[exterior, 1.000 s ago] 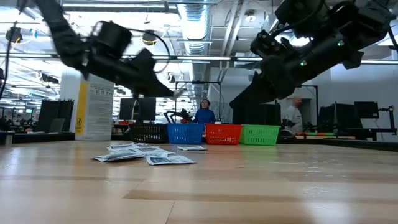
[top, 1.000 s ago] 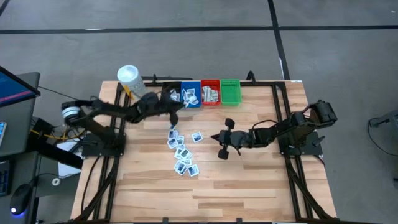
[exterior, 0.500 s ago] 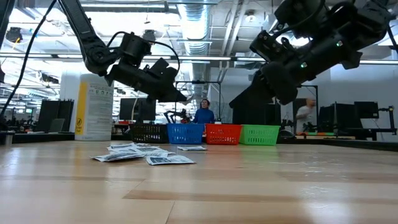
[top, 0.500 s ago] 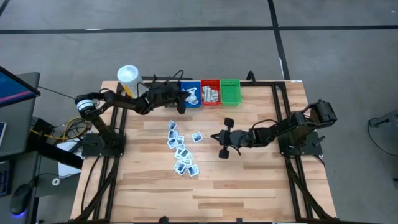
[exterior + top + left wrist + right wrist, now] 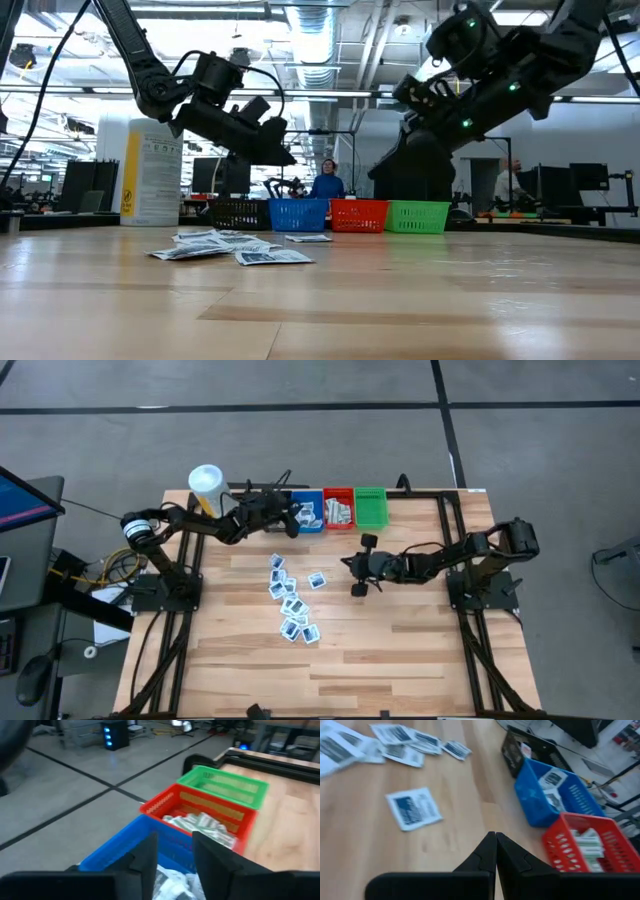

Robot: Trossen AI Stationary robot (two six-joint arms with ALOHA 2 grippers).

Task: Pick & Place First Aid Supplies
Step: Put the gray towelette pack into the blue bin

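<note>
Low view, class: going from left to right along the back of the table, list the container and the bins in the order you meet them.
Tall white and yellow container → black bin → blue bin → red bin → green bin.

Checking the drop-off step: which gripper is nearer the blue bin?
Left. The left gripper hangs at the blue bin, fingers apart over it; the right gripper is farther off, shut, above bare table.
</note>
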